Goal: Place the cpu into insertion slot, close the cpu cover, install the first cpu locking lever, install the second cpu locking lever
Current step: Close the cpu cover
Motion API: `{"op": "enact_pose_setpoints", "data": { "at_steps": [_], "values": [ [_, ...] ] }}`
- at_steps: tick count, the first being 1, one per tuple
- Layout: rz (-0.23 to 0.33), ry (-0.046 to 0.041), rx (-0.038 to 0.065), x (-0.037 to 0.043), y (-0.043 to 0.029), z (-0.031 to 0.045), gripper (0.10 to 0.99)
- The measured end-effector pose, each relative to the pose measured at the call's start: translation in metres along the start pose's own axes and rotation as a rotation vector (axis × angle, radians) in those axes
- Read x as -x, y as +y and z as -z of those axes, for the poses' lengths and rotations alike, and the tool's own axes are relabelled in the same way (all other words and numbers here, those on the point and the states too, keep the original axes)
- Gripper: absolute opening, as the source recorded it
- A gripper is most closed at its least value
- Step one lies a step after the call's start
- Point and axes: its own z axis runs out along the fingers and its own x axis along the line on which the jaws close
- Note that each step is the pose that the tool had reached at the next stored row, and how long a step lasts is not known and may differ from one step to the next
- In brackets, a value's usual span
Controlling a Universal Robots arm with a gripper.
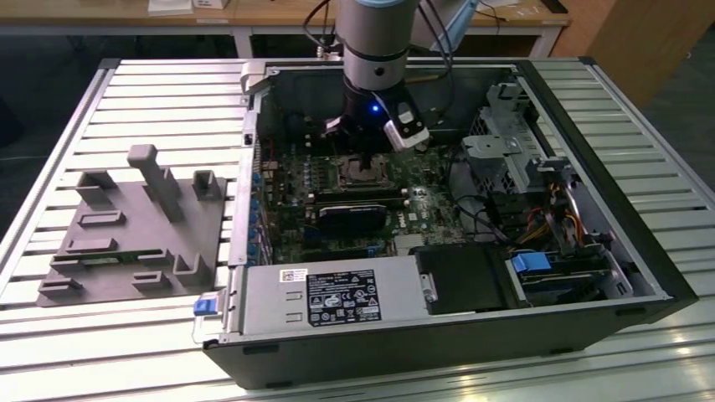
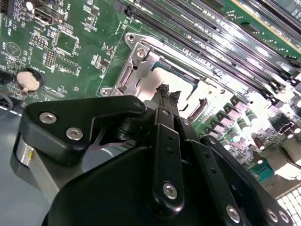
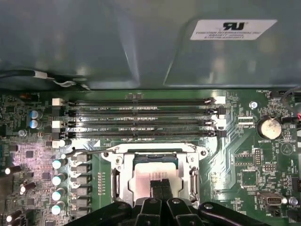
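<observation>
The insertion slot sits in the green board inside the open computer case. In the first wrist view the silver cpu cover lies flat around the dull grey cpu, which shows through its square window. My gripper hangs right over the chip's near edge, its two black fingers pressed together with nothing between them. The second wrist view shows the fingertips at the cover, with the cpu just beyond. A thin wire lever runs along the socket's side nearest the memory slots.
Long black memory slots lie beside the socket, with the case wall behind them. A coin battery and capacitors flank it. A grey fixture stands on the slatted table at the exterior view's left. The power supply sits at the case front.
</observation>
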Motion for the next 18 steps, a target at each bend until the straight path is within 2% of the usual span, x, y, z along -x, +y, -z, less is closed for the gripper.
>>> {"op": "enact_pose_setpoints", "data": {
  "at_steps": [5, 14, 18],
  "values": [
    [0.0, 0.0, 0.0, 0.0001, 0.0005, 0.0059, 0.102],
    [0.0, 0.0, 0.0, 0.0005, 0.0021, 0.0256, 0.102],
    [0.0, -0.0001, 0.0, 0.0005, 0.0022, 0.0266, 0.102]
  ]
}}
